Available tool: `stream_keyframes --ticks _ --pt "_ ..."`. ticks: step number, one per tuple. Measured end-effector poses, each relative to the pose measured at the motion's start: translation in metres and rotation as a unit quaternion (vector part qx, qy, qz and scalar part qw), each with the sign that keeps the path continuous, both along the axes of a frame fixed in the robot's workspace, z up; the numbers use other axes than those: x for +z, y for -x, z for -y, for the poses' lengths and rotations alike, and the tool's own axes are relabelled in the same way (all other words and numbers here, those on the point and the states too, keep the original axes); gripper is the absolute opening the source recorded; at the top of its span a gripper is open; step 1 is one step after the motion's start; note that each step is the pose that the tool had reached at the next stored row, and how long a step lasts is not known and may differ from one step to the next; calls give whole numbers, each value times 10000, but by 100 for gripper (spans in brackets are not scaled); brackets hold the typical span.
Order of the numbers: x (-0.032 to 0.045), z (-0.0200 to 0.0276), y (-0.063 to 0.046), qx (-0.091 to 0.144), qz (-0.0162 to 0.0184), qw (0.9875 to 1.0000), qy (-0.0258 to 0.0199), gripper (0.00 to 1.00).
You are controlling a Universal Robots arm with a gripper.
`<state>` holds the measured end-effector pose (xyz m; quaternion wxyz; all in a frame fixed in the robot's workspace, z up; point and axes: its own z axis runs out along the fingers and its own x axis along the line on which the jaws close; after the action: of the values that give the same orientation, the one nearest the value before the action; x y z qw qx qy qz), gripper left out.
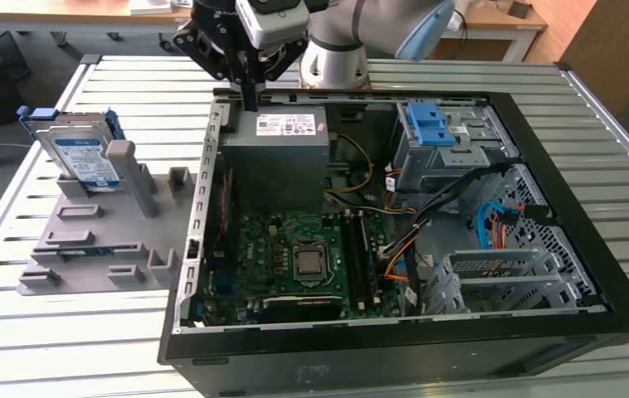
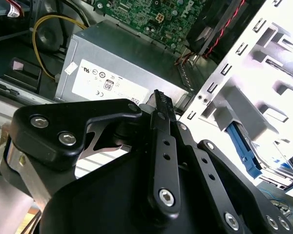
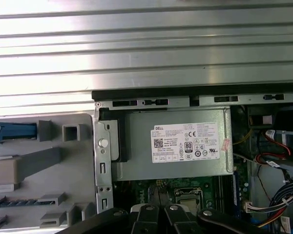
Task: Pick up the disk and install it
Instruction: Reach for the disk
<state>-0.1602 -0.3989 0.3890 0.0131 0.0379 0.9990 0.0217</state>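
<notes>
The disk (image 1: 80,154), a silver drive with a white-and-blue label and a blue carrier frame, stands tilted in a slot of the grey fixture (image 1: 93,245) on the exterior view's left, beside the open computer case (image 1: 403,365). In the first wrist view its blue carrier edge (image 3: 12,130) shows edge-on by the fixture. My gripper (image 1: 251,104) hangs over the case's rear edge, just above the grey power supply (image 1: 275,153), well apart from the disk. Its black fingers (image 2: 159,105) are shut together with nothing between them.
The case lies open with the motherboard (image 1: 298,253), cables and a drive cage with a bright blue latch (image 1: 431,124) on the exterior view's right. A ribbed metal table (image 1: 49,332) carries everything. The power supply's white sticker (image 3: 185,143) lies below the gripper.
</notes>
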Motion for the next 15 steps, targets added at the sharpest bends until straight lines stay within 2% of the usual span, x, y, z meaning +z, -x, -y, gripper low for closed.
stream_keyframes --ticks 15 --pt "-9 0 60 0 0 10000 0 11"
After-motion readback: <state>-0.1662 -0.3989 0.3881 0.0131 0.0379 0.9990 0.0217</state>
